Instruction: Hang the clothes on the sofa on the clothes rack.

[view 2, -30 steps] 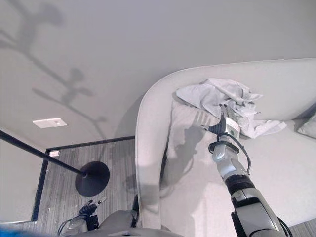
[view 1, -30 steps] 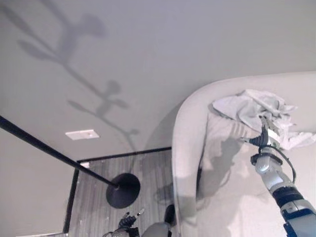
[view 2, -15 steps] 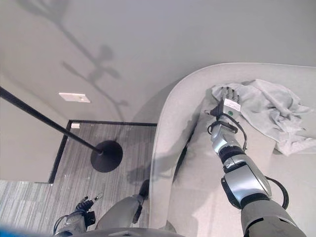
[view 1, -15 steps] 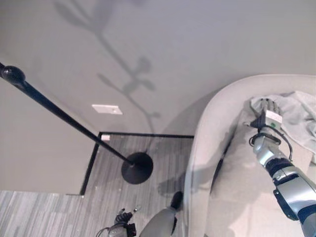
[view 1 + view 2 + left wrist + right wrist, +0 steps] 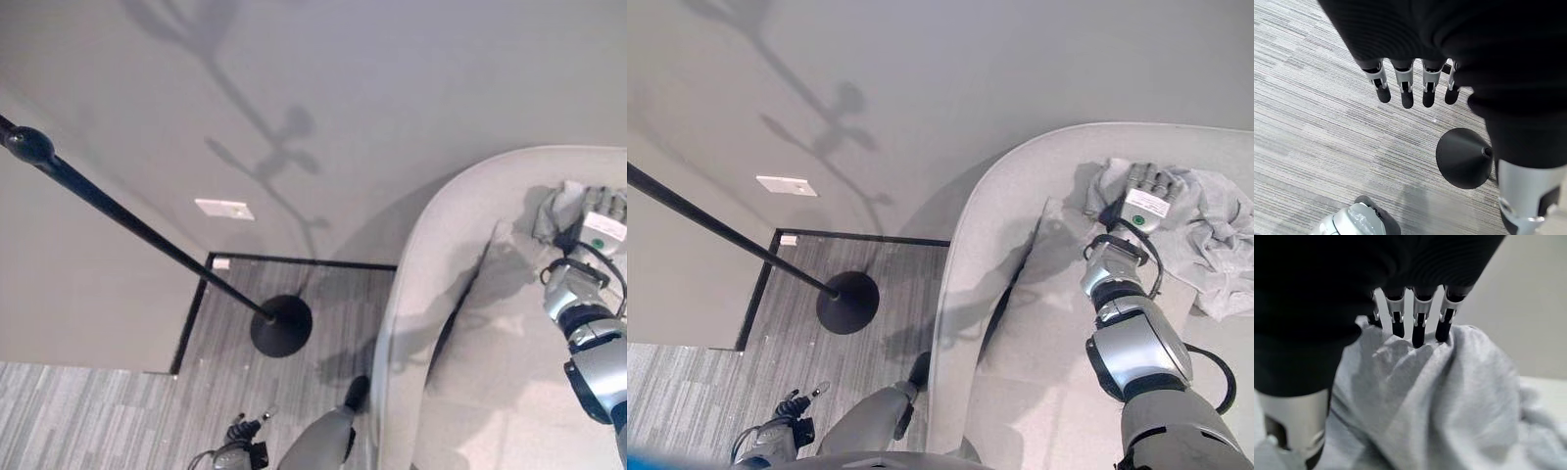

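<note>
On the sofa [image 5: 1038, 323], grey garment [image 5: 1215, 245]

A plain pale wall [image 5: 411, 69] rises behind the curved light-grey sofa [image 5: 1019, 206], with a small white plate [image 5: 224, 209] set low on it. Beside the sofa lies grey striped carpet [image 5: 98, 411], edged along the wall by a dark strip [image 5: 294, 261].

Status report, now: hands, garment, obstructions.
Right hand open, fingertips on grey garment atop sofa. Left hand open over floor. Rack pole stands apart, nothing between.
</note>
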